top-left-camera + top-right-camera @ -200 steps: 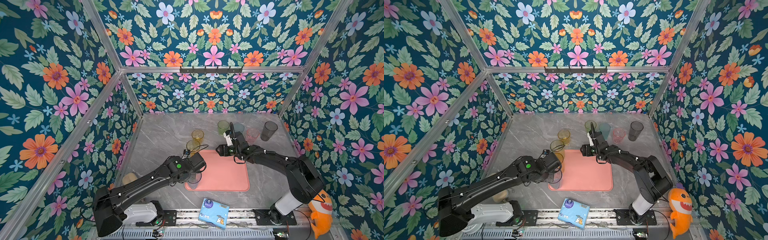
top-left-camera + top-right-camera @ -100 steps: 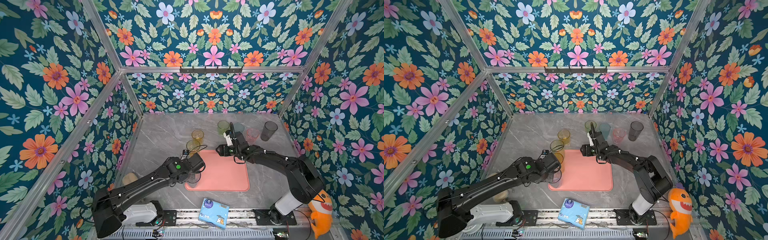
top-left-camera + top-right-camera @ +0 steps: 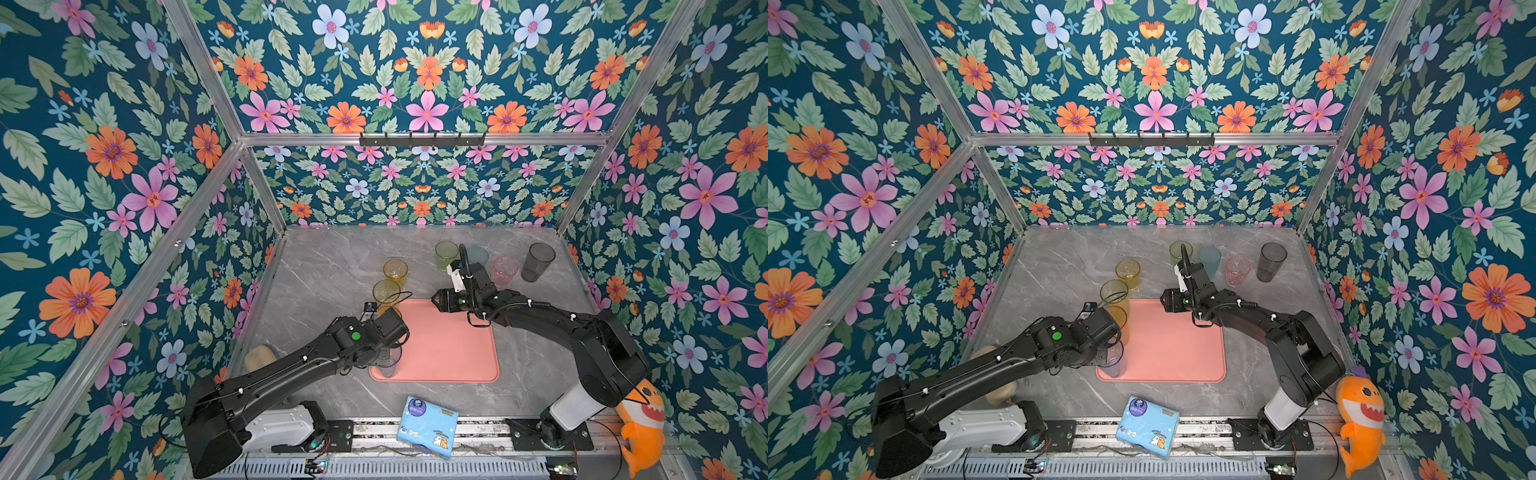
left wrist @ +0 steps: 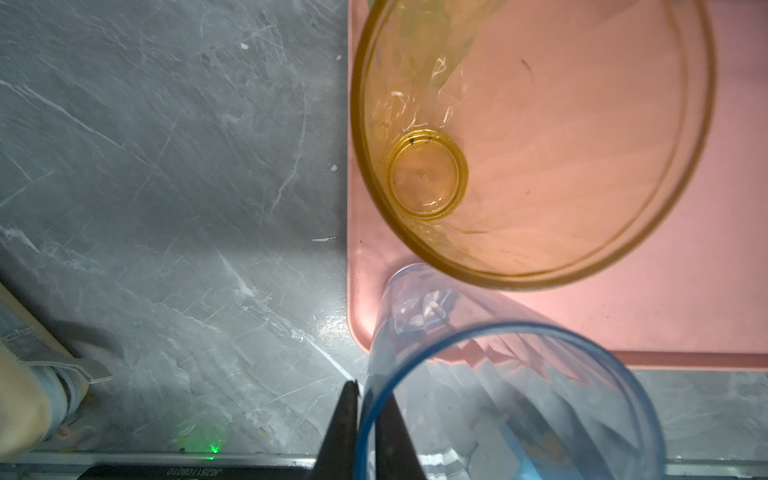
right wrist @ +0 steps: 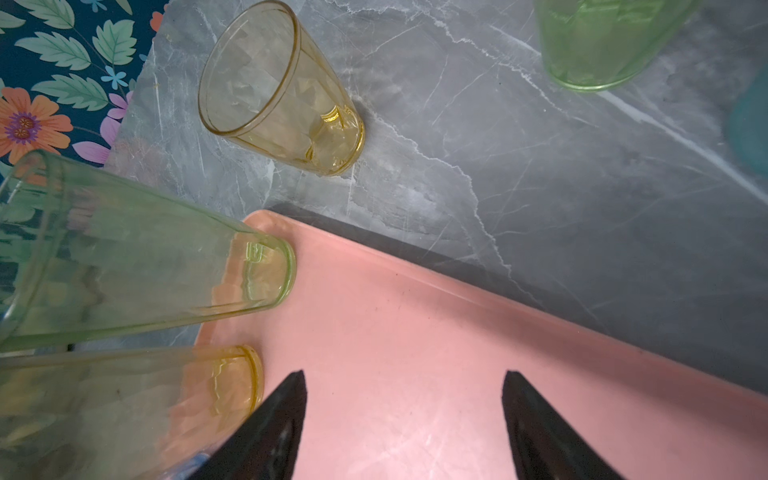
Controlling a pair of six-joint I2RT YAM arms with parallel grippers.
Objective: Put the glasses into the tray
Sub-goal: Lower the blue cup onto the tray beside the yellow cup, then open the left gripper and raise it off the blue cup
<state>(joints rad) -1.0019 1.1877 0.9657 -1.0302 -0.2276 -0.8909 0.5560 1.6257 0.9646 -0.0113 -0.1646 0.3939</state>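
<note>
The salmon-pink tray (image 3: 449,345) (image 3: 1175,345) lies mid-table. A blue-grey glass (image 3: 390,363) (image 4: 498,374) stands upright in its near left corner. My left gripper (image 4: 370,390) is shut on that glass's rim, one finger inside and one outside. Beside it in the tray stand an amber glass (image 4: 532,137) (image 3: 1119,318) and a tall yellow-green glass (image 5: 145,257) (image 3: 386,293). My right gripper (image 5: 405,376) (image 3: 436,299) hangs open over the middle of the tray's far edge, holding nothing. A short amber glass (image 3: 395,272), a green (image 3: 446,254), a teal (image 3: 478,255), a pink (image 3: 505,270) and a smoky dark glass (image 3: 537,262) stand on the table behind.
A light-blue tissue packet (image 3: 428,419) lies at the front edge. An orange shark toy (image 3: 642,419) sits at the front right. A beige object (image 3: 259,357) rests by the left wall. Floral walls close in the table on three sides.
</note>
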